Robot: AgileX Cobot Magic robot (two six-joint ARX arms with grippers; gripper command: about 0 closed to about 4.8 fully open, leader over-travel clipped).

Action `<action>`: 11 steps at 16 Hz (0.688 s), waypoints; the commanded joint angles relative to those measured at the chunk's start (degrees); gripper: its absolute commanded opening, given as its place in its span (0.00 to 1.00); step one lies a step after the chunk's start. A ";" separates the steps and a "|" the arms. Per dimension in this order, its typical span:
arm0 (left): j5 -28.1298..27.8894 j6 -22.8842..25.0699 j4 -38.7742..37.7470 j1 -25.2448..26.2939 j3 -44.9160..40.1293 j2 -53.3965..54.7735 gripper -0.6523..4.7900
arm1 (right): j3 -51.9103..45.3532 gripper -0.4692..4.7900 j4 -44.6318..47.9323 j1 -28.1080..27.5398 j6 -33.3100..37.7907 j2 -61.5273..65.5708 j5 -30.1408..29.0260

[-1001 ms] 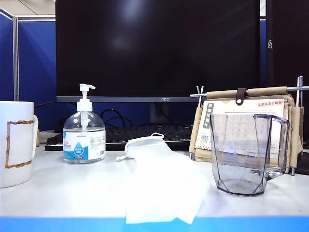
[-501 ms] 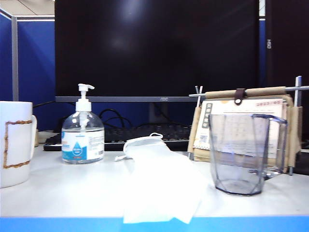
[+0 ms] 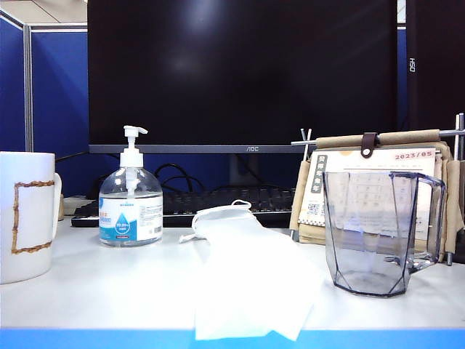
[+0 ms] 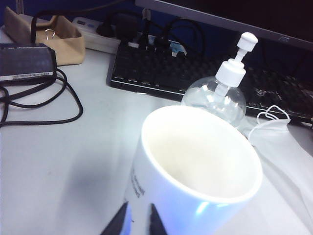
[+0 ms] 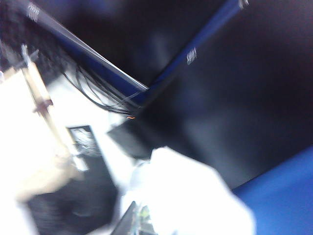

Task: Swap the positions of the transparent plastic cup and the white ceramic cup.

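While the mug (image 3: 26,216) stands at the desk's (image 3: 109,283) left edge and the plastic cup (image 3: 380,233) near its right edge, no swap shows; left gripper (image 4: 135,221) nearly closed beside the mug, right gripper (image 5: 131,219) shut, empty.

The white table (image 3: 94,291) bears — left to right — the white ceramic cup (image 3: 25,214), sanitizer bottle (image 3: 131,200), a white face mask, the transparent plastic cup (image 3: 378,233); keyboard (image 3: 225,203) farther back.
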 commanded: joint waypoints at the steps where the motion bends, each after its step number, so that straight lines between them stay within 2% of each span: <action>1: 0.26 -0.11 -0.79 0.09 0.02 -0.04 0.23 | -9.44 0.08 3.15 -0.02 13.53 -5.79 -5.92; 3: 0.26 -0.11 -0.79 0.09 0.02 -0.04 0.23 | -16.46 0.08 8.15 -0.02 22.01 -6.78 -6.08; 4: 0.26 -0.11 -0.79 0.09 0.02 -0.04 0.23 | -20.87 0.08 12.15 0.00 26.73 -6.78 -3.37; 5: 0.26 -0.11 -0.79 0.09 0.02 -0.04 0.23 | -25.55 0.08 17.20 -0.02 27.21 -6.69 0.33; 7: 0.28 -0.11 -0.79 0.09 0.02 -0.04 0.23 | -32.39 0.08 24.90 -0.02 26.38 -6.71 2.82; 9: 0.26 -0.11 -0.76 0.09 0.02 -0.04 0.23 | -37.46 0.08 26.75 -0.02 26.56 -6.71 6.10; 11: 0.28 -0.11 -0.76 0.09 0.02 -0.04 0.23 | -39.71 0.12 28.74 0.00 27.15 -6.71 1.27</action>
